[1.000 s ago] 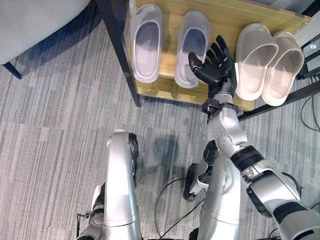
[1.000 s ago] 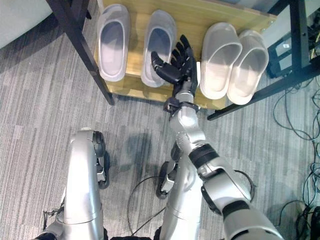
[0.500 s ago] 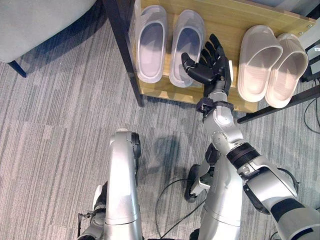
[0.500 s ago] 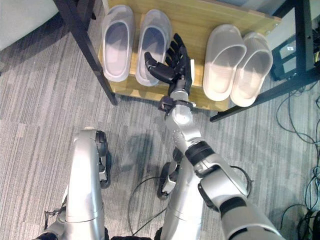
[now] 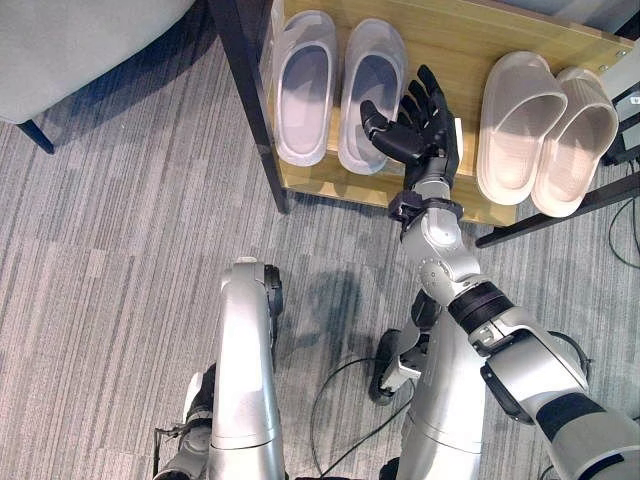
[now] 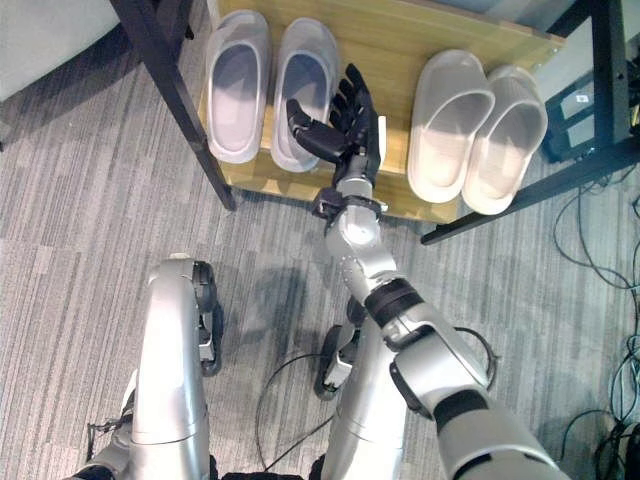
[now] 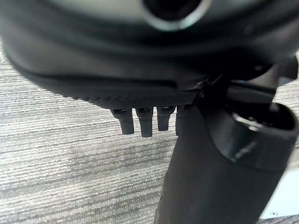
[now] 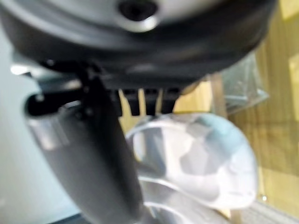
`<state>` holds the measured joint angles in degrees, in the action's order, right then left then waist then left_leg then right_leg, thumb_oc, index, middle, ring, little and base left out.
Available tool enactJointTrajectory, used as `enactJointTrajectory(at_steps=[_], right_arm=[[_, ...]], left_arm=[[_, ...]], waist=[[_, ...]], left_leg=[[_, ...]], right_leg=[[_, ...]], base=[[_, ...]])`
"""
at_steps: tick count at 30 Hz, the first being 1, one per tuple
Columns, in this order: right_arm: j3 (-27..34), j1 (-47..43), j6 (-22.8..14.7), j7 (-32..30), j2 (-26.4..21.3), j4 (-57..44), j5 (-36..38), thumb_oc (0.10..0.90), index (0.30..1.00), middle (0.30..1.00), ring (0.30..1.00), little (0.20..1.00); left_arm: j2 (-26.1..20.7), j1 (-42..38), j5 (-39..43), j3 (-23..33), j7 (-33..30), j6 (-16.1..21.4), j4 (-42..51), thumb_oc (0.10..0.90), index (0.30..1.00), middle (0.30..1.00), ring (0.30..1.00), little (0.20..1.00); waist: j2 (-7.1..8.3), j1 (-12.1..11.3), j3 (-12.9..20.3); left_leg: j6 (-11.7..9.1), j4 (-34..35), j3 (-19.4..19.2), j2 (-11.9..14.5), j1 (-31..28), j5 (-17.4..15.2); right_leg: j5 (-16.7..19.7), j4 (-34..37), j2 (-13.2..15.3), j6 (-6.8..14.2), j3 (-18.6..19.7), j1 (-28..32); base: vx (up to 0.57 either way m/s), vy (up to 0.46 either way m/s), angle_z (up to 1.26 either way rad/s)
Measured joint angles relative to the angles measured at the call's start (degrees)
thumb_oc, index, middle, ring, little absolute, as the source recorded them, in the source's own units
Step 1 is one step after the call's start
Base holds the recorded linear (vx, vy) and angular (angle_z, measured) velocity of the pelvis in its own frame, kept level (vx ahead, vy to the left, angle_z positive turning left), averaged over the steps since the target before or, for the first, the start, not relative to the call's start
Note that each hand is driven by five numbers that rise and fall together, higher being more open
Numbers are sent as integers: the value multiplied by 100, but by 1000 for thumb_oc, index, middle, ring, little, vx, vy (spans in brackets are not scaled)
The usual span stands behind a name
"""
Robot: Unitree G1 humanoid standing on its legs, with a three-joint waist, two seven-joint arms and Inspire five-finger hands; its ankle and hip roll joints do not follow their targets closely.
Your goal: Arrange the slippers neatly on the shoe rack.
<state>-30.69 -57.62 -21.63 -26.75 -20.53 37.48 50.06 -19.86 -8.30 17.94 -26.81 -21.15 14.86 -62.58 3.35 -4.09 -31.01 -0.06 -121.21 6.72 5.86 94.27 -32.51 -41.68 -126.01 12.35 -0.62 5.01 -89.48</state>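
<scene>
Fingers on our right hand [image 5: 418, 132] are spread out straight with the thumb sticking off toward the left, so it's wide open and grasping nothing. It sits over the wooden shelf [image 5: 450, 40] of the shoe rack, right beside the inner one of the two pale grey slippers [image 5: 372, 95]; we can't tell if the thumb is actually touching that slipper's edge or just hanging over it. The other pale grey slipper [image 5: 304, 85] lies just to its left, parallel, both opaque plastic with rounded toes and a smooth glossy look. Over on the right end of the shelf we've got a pair of cream slippers [image 5: 545, 130], matte and chunky, pressed together and angled a bit. The rack has a dark metal frame [image 5: 250, 100] and stands on grey ribbed carpet [image 5: 120, 250]. Our left hand [image 7: 145, 123] is down near that carpet, fingers spread, so it's open and holding nothing.
</scene>
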Motion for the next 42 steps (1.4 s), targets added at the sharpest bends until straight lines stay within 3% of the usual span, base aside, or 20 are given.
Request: enactJointTrajectory(at_steps=[20,23,34,42], right_arm=[[-38,-62,106,19,43,49,-9,800,900,900,900,900],[-245,-112,241,67,-235,139,-213,800,900,900,900,900],[-246,-102,256,144,-542,202,-339,800,900,900,900,900],[22,185,250,96,-838,-79,-755,800,900,900,900,900]], left_arm=[[25,-1,0,0,0,0,-31,800,900,900,900,900],[62,-15,0,-2,-1,0,-39,800,900,900,900,900],[64,-22,-69,-1,1,11,-233,800,900,900,900,900],[54,20,-128,-2,27,18,-126,800,900,900,900,900]], waist=[[-1,1,-1],[-3,-3,-2],[-2,3,-2],[-4,39,-4]], left_leg=[[-1,-4,0,-3,-29,1],[-5,-4,6,-59,-37,0],[-6,-7,9,-82,-36,-1],[-6,-10,9,-91,-29,-1]], right_leg=[[0,-7,-1,0,2,24],[0,-7,11,0,4,47],[-1,-6,9,0,8,42],[-1,-7,6,2,11,38]], base=[[0,0,0],[-3,4,1],[0,0,0],[-2,-4,0]])
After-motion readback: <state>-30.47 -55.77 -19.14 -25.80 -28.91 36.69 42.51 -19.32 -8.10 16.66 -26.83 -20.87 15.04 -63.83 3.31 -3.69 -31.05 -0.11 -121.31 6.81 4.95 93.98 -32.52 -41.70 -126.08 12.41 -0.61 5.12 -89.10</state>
